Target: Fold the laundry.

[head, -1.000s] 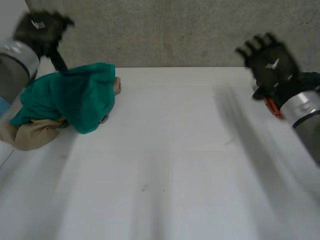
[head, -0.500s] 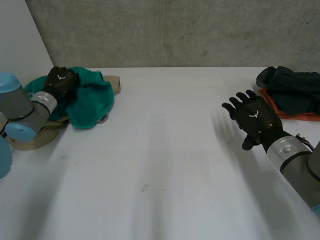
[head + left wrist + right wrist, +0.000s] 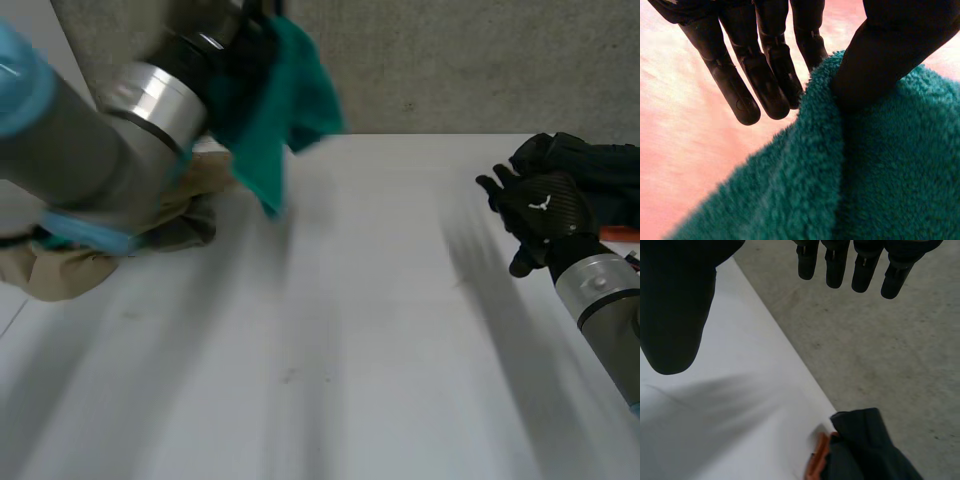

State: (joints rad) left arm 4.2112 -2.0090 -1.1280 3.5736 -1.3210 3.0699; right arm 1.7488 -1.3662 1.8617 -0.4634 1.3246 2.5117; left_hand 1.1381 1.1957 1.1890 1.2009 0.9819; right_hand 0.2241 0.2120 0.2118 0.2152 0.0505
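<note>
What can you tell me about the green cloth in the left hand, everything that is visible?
The green cloth is teal, with a thick, fuzzy pile like fleece or terry. It is crumpled, not folded. The left hand pinches it, the thumb pressed into a fold. It hangs in the air over the far left part of the table, its lowest tip pointing down. The beige garment lies below; whether they touch cannot be told.

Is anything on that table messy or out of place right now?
Nothing damaged. The beige cloth lies crumpled at the left edge of the table, unfolded, while the left hand pinches the teal cloth, hanging bunched in mid-air. The right hand is open and empty.
</note>
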